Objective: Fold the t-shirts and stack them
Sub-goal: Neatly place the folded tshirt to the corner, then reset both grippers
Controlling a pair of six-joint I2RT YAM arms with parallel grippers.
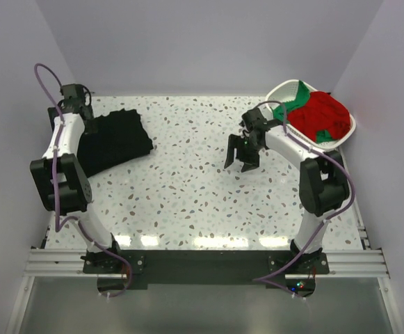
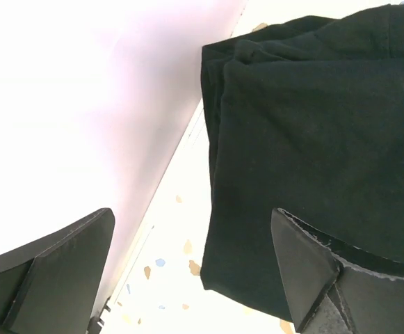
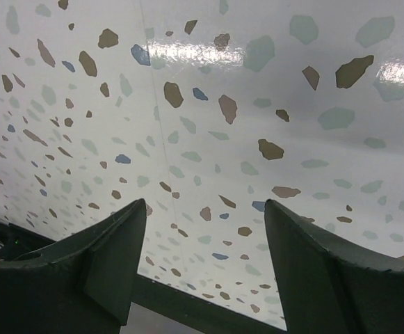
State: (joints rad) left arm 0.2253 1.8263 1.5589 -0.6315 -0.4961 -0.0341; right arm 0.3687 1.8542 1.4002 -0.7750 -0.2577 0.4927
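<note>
- Closest thing to the lens on the left wrist view is your left pincer (image 2: 193, 221). Its two dark fingers are spread wide with nothing between them.
- One of those fingers (image 2: 313, 271) sits over the edge of the folded black t-shirt (image 2: 313, 139). I can't tell if it's actually touching the cloth.
- The other finger is in front of the wall, next to the bare strip of desk (image 2: 167, 264).
- From the top camera, the black t-shirt (image 1: 115, 142) lies flat at the far left of the desk, right beside the left arm. The wrist view shows layered edges, so it could be more than one shirt. Can't say how many.
- Your right pincer (image 3: 205, 205) is also wide open and holding nothing. It's hanging over plain speckled desk (image 3: 222, 104), right of center, and well away from the black shirt.
- The red t-shirt (image 1: 323, 115) is bunched up inside the white basket (image 1: 285, 85) at the far right corner.
- A green t-shirt (image 1: 295, 97) is tucked in with it, showing along the left side of the red one and at the near edge.
</note>
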